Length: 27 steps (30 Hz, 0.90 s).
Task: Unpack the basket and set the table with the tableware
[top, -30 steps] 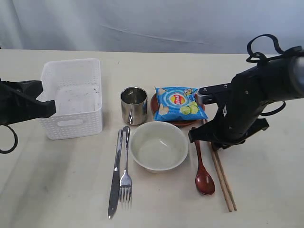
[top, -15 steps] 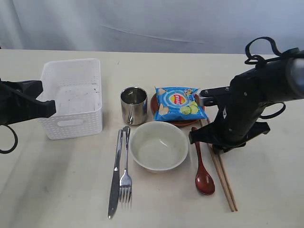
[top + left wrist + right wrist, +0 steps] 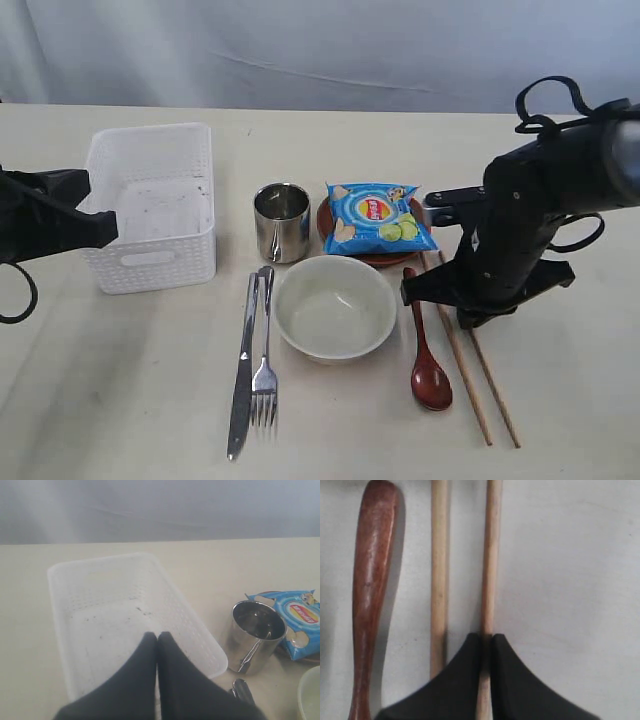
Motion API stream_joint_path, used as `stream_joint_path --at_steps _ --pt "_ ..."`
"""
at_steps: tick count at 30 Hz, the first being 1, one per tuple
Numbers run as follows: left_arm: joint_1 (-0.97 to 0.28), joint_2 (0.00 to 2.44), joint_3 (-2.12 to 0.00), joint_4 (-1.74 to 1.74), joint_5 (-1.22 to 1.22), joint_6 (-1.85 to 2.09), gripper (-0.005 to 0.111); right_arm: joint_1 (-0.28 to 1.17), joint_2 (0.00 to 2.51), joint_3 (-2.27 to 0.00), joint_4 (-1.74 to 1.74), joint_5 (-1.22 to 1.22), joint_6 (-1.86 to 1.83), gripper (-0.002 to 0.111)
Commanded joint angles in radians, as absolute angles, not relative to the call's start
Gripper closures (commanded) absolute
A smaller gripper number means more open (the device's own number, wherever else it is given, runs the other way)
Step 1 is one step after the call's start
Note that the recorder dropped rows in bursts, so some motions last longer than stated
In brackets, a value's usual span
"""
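One chip bag [image 3: 378, 217] atop plate [image 3: 388, 260]

My count on the bench [image 3: 120, 400]: 1 white basket [image 3: 150, 265], 1 steel cup [image 3: 281, 222], 1 cream bowl [image 3: 335, 307], 1 red-brown plate [image 3: 385, 259], 1 blue chip bag [image 3: 378, 216], 1 knife [image 3: 242, 370], 1 fork [image 3: 265, 360], 1 dark red spoon [image 3: 430, 380], 2 wooden chopsticks [image 3: 475, 400].

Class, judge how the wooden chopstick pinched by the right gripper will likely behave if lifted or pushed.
The chopstick looks thin, straight and wooden, so probably stiff and light. Being round and smooth, it may roll if pushed sideways. Held only by the narrow tips of the right gripper, it could swivel.
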<state>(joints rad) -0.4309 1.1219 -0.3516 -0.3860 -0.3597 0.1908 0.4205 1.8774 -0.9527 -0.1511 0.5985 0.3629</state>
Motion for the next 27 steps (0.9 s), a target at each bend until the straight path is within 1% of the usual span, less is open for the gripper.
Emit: stream_joint_path --at_steps 1,6,11,16,21,27 --pt "-0.428 1.117 -0.346 -0.398 -0.363 0.183 0.107 0.421 1.836 -0.985 -0.166 0.673 0.371 0.109" --pt "-0.428 1.117 -0.346 -0.398 -0.363 0.183 0.107 0.421 1.75 -1.047 -0.184 0.816 0.371 0.109" --pt "-0.428 1.117 -0.346 -0.398 -0.363 0.183 0.107 0.436 1.656 -1.069 -0.155 0.872 0.373 0.109" --pt "-0.428 1.117 -0.346 -0.398 -0.363 0.183 0.107 0.55 1.63 -1.069 -0.131 0.889 0.431 0.109" --pt "-0.428 1.117 -0.346 -0.398 -0.363 0.183 0.107 0.696 1.647 -1.073 -0.128 0.801 0.564 0.109" --pt "-0.428 1.117 -0.346 -0.398 -0.363 0.183 0.107 0.764 1.712 -1.142 -0.078 0.788 0.675 0.109"
